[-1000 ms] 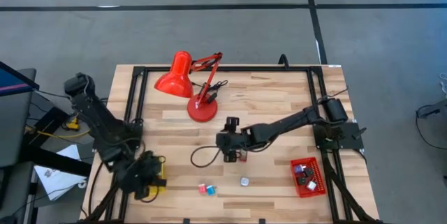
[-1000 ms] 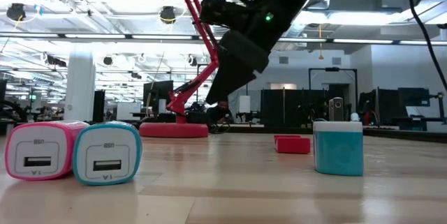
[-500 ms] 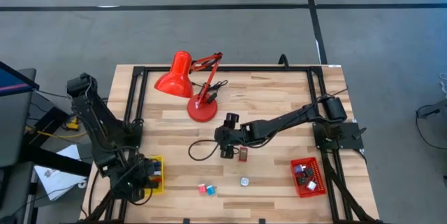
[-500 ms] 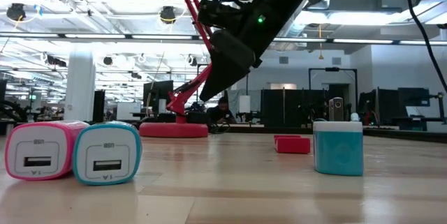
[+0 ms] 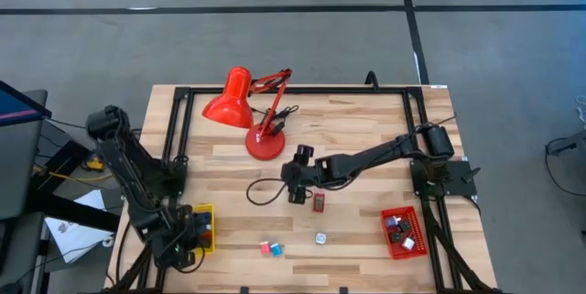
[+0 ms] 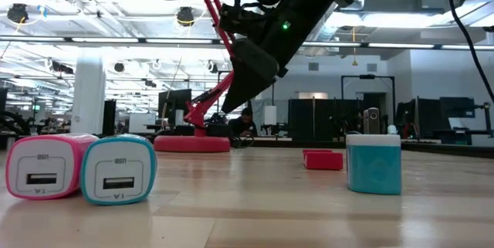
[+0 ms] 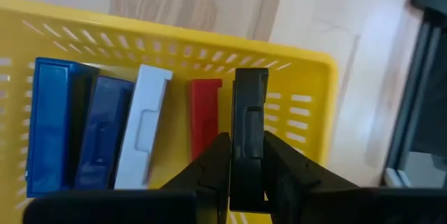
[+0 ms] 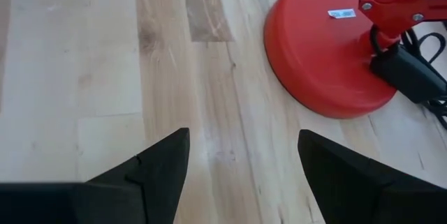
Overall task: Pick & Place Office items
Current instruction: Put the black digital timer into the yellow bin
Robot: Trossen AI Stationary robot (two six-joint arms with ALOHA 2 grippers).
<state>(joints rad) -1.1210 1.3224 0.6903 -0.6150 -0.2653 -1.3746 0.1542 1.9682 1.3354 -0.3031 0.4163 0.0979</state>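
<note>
My left gripper (image 5: 179, 239) hangs over the yellow tray (image 5: 207, 213) at the table's near left corner, shut on a black block (image 7: 248, 112). Inside the tray (image 7: 307, 77) lie a blue, a dark blue, a white and a red block (image 7: 204, 112) side by side. My right gripper (image 5: 295, 189) is open above bare wood at mid-table, near the lamp base, touching nothing (image 8: 243, 147). A small red block (image 5: 319, 203) lies on the table just right of it. A pink and a teal charger (image 5: 269, 249) and a small teal-and-white item (image 5: 320, 238) sit near the near edge. My left gripper pinches the black block between its two fingers (image 7: 209, 161), gripping the block's end nearest the wrist (image 7: 246, 175). The fingers lie along the block. Its free end reaches out over the tray next to the red block; whether it rests on the tray floor I cannot tell.
The big red desk lamp (image 5: 247, 111) stands at mid-far table, its round base (image 8: 325, 56) and black cord close to my right gripper. A red tray (image 5: 403, 232) with several small items sits at the near right. Black frame rails run along the table's sides.
My right gripper has drawn away from the red block toward the lamp base, staying open. My left gripper has shifted a little toward the table's near left corner over the yellow tray.
</note>
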